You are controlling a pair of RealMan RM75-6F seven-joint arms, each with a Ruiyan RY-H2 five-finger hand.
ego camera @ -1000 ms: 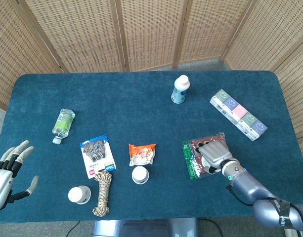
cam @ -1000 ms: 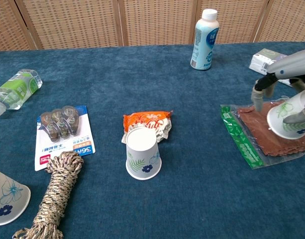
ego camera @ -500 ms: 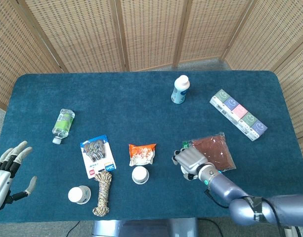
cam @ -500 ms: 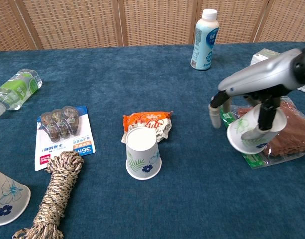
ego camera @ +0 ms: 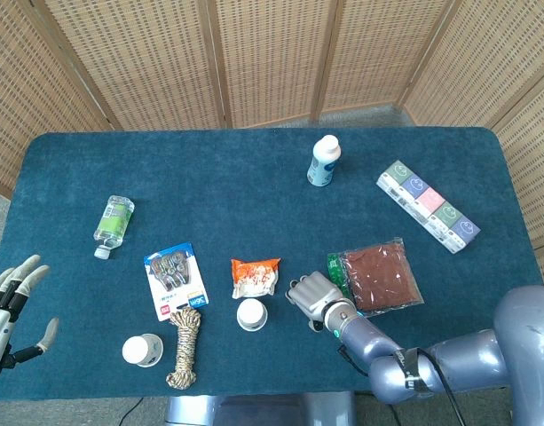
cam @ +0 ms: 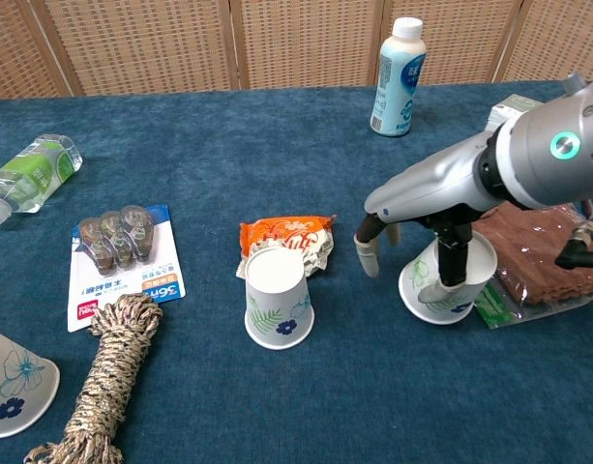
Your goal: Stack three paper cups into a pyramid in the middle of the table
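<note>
Three white paper cups with a blue-green leaf print are in view. One cup (ego camera: 251,314) (cam: 277,300) stands upside down near the table's middle front. A second cup (ego camera: 141,350) (cam: 11,382) stands upside down at the front left. My right hand (ego camera: 314,297) (cam: 446,237) holds the third cup (cam: 449,280), tilted, low over the cloth to the right of the middle cup; the head view hides this cup under the hand. My left hand (ego camera: 10,311) hovers empty, fingers spread, off the table's front left edge.
A rope coil (ego camera: 185,346) (cam: 107,382) and a blister pack (ego camera: 176,280) lie between the two standing cups. An orange snack packet (cam: 288,237) lies just behind the middle cup. A brown bag (ego camera: 376,280) lies right of my right hand. Bottles (ego camera: 324,161) (ego camera: 114,222) and a box (ego camera: 429,206) lie farther back.
My right hand has carried its cup leftward off the brown bag toward the middle cup and lowered it. My left hand has barely moved.
</note>
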